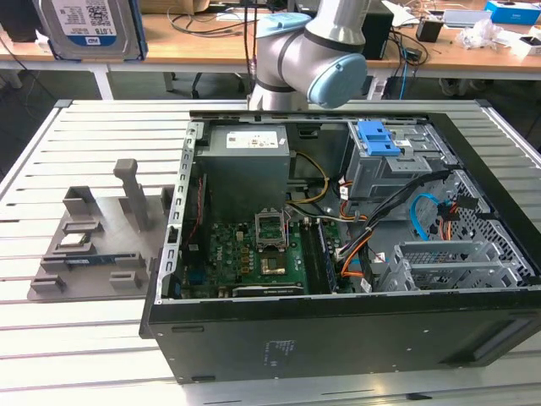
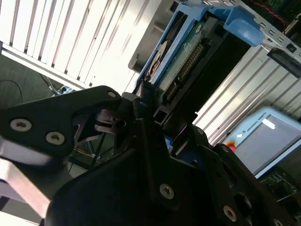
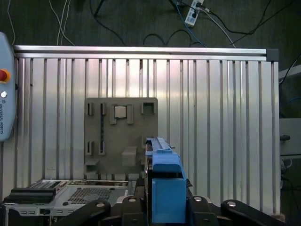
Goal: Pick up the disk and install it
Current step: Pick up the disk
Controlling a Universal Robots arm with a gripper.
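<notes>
One disk (image 2: 181, 52) hung in my gripper (image 2: 153, 106), fingers clamped on it, high over the grey fixture plate (image 3: 121, 136) at the exterior view's left. Any tilt, I judged, could jam it entering the cage (image 1: 380, 178).

Disk (image 3: 164, 188) between jaws, above table (image 3: 216, 117)

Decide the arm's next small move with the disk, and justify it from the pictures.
Probably carry the disk sideways toward the open computer case. The gripper is shut on it, and in the first wrist view it hangs above the slatted table by the grey fixture plate, away from the drive cage.
</notes>
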